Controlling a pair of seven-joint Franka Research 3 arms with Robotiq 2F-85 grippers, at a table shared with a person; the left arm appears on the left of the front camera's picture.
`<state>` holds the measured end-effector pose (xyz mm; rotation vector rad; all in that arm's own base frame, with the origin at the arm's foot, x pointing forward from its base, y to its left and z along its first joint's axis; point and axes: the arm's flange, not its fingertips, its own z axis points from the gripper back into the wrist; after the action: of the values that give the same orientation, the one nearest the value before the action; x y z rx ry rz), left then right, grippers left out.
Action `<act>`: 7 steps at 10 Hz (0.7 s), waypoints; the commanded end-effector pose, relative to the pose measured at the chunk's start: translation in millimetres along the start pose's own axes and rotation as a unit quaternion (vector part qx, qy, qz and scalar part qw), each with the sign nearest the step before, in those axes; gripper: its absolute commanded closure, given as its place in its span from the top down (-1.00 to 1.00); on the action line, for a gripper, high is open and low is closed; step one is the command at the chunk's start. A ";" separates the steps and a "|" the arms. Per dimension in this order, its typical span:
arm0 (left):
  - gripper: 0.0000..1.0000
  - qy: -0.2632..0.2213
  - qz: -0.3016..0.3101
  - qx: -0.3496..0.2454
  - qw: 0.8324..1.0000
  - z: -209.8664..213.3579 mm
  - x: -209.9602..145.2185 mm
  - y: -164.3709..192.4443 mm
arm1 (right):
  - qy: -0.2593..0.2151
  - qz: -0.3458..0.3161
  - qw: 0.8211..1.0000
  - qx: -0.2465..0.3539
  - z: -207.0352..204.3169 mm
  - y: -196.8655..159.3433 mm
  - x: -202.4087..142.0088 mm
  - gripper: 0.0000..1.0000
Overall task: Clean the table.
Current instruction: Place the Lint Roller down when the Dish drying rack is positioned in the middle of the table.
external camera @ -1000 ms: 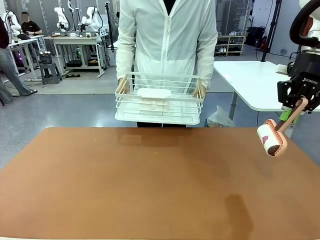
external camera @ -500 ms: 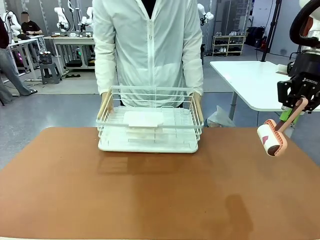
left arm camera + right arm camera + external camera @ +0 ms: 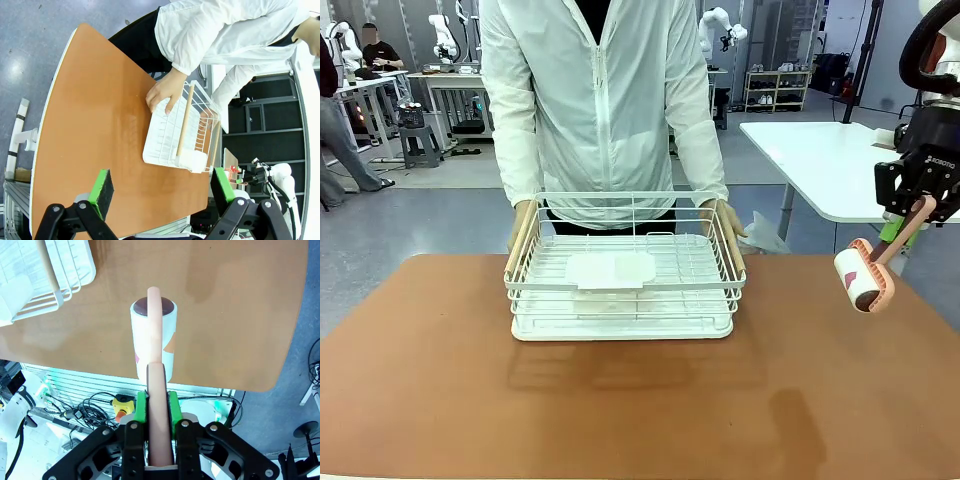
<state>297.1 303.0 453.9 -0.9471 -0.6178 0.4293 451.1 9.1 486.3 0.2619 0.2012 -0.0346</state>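
The reddish-brown table point(image 3: 640, 410) spans the front view. Above its right edge my right gripper point(image 3: 917, 207) is shut on the pink handle of a lint roller point(image 3: 861, 276), whose white roll hangs tilted in the air. In the right wrist view the same gripper point(image 3: 155, 405) clamps the handle, with the lint roller point(image 3: 152, 335) hovering over the table point(image 3: 235, 315). My left gripper point(image 3: 162, 187) is open, its green pads wide apart and nothing between them, high over the table point(image 3: 95, 130).
A person in a white jacket holds a white wire basket point(image 3: 625, 270) by both sides at the table's far middle; it rests on the top. A flat white piece point(image 3: 611, 270) lies on its rim. A white table point(image 3: 820, 160) stands behind at the right.
The person has stepped closer and lowered the wire basket from the air beyond the far edge onto the table. My right gripper and the lint roller have stayed still.
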 end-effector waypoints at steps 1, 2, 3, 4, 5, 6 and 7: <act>1.00 -0.004 -0.008 -0.012 1.000 3.4 0.2 0.5 | -0.003 0.007 1.000 0.001 3.8 1.8 -2.4 -0.58; 1.00 -0.004 -0.008 -0.012 1.000 3.4 0.2 0.5 | -0.003 0.007 1.000 0.001 3.8 1.8 -2.4 -0.58; 1.00 -0.004 -0.008 -0.012 1.000 3.4 0.2 0.5 | -0.003 0.007 1.000 0.001 3.8 1.8 -2.4 -0.58; 1.00 -0.004 -0.008 -0.012 1.000 3.4 0.2 0.5 | -0.003 0.007 1.000 0.001 3.8 1.8 -2.4 -0.58; 1.00 -0.004 -0.008 -0.012 1.000 3.4 0.2 0.5 | -0.003 0.007 1.000 0.001 3.8 1.8 -2.4 -0.58; 1.00 -0.004 -0.008 -0.012 1.000 3.4 0.2 0.5 | -0.003 0.007 1.000 0.001 3.8 1.8 -2.4 -0.58; 1.00 -0.004 -0.008 -0.012 1.000 3.4 0.2 0.5 | -0.003 0.007 1.000 0.001 3.8 1.8 -2.4 -0.58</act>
<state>297.1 303.0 453.9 -0.9471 -0.6178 0.4293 451.1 9.1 486.3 0.2619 0.2012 -0.0346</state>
